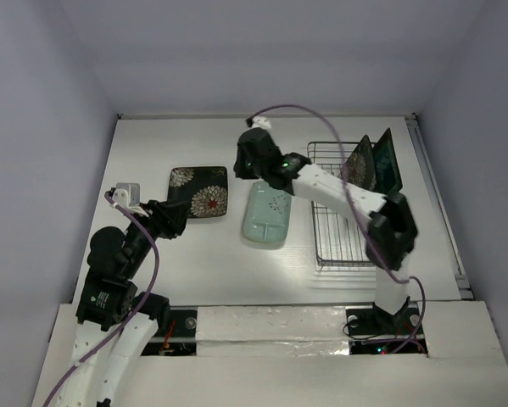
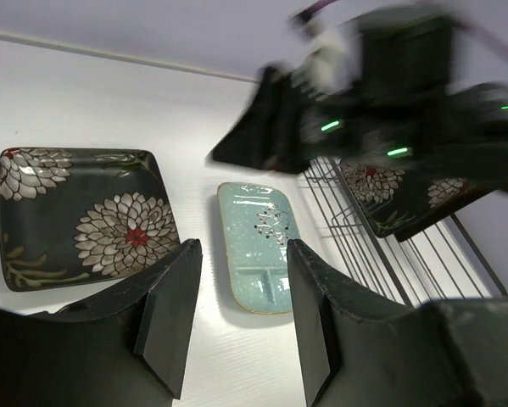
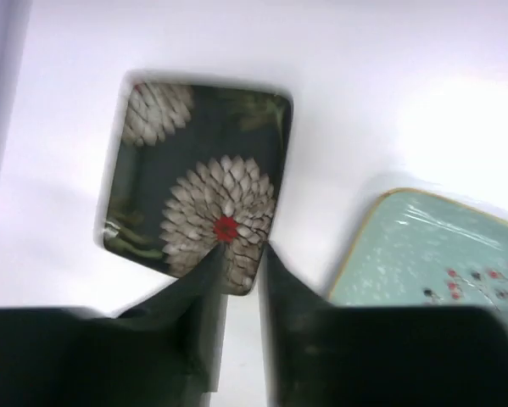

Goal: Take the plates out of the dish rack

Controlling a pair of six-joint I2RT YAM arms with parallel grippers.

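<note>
The wire dish rack [image 1: 334, 233] stands at the right. It holds a dark floral plate [image 1: 361, 163] and a dark-rimmed plate with a teal centre [image 1: 388, 161], both on edge at its far end. A second dark floral plate [image 1: 198, 191] and the mint-green oblong plate [image 1: 266, 214] lie flat on the table. My right gripper [image 1: 243, 165] hovers over the table beyond the mint plate, jaws a little apart and empty [image 3: 239, 253]. My left gripper [image 1: 179, 219] is open and empty above the table, pointing towards the mint plate.
The left wrist view shows the floral plate [image 2: 75, 216], the mint plate [image 2: 258, 246], the rack wires [image 2: 355, 246] and the blurred right arm [image 2: 389, 102]. The right wrist view shows the floral plate [image 3: 194, 170] and the mint plate [image 3: 432, 254]. Walls close in the table.
</note>
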